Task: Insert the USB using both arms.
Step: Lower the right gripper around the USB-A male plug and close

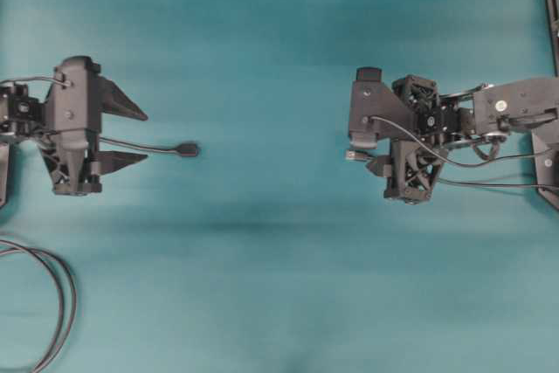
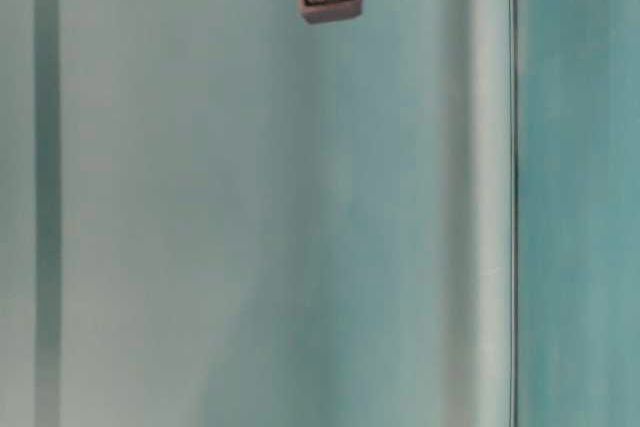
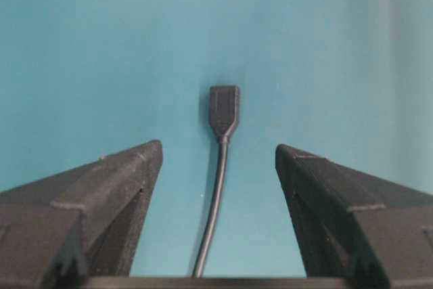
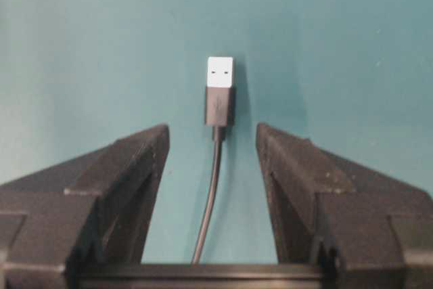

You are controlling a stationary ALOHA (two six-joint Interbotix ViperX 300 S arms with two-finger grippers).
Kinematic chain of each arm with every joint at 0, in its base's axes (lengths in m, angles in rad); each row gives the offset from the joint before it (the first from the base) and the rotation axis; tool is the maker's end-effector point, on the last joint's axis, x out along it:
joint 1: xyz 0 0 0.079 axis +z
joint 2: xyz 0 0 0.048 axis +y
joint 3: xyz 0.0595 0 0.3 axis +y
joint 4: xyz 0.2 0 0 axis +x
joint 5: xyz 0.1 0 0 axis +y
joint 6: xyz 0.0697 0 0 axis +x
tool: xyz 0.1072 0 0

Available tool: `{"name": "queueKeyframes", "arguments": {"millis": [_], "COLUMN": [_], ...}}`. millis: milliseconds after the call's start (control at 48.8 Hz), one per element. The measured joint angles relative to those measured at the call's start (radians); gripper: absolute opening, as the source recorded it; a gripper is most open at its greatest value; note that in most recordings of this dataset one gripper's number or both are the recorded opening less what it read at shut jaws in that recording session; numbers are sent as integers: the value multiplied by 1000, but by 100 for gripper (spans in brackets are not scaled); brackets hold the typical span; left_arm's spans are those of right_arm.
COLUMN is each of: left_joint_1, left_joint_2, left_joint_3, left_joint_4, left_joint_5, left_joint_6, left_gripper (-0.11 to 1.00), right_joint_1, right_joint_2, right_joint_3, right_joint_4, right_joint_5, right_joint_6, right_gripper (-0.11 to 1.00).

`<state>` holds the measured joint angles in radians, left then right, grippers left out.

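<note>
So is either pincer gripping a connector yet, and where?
Neither. The left pincer stands open around the socket's cable, and the right pincer stands open around the USB's cable; no finger touches either cable.

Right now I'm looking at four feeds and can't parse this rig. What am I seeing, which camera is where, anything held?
Two black robot arms face each other over a teal table. The overhead view shows both: the left gripper on the left, the right gripper on the right. A black cable loop lies at the lower left.

The other two clear pictures come from cameras mounted on each wrist, looking out between the claw fingers. The left wrist view shows the dark socket on its thin cable, lying between open fingers. The right wrist view shows the USB, silvery tip forward, also between open fingers.

Both jaws stand apart from the cables, so nothing is gripped. The plug and socket are far apart, not joined.

The table-level view is mostly blurred teal; a small ribbed object at its top can't be identified.
</note>
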<state>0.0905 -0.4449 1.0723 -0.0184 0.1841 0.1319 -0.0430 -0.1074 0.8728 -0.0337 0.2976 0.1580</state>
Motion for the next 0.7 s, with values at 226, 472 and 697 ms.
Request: {"name": "queueKeyframes", "arguments": {"millis": [226, 472, 697], "left_joint_1": [0, 2, 2], "left_joint_2": [35, 38, 38], "left_joint_3": [-3, -3, -3], "left_joint_4": [0, 2, 2], "left_joint_5": [-34, -37, -35], "left_joint_6": [35, 41, 58], "left_gripper": [84, 84, 84], "right_joint_1": [-3, -6, -20], "right_joint_2": [52, 89, 109], "right_joint_3": [-18, -37, -37], "right_joint_4": [0, 0, 0], "right_joint_5": [2, 0, 2], "right_joint_6": [18, 21, 20], "right_gripper": [56, 55, 55]}}
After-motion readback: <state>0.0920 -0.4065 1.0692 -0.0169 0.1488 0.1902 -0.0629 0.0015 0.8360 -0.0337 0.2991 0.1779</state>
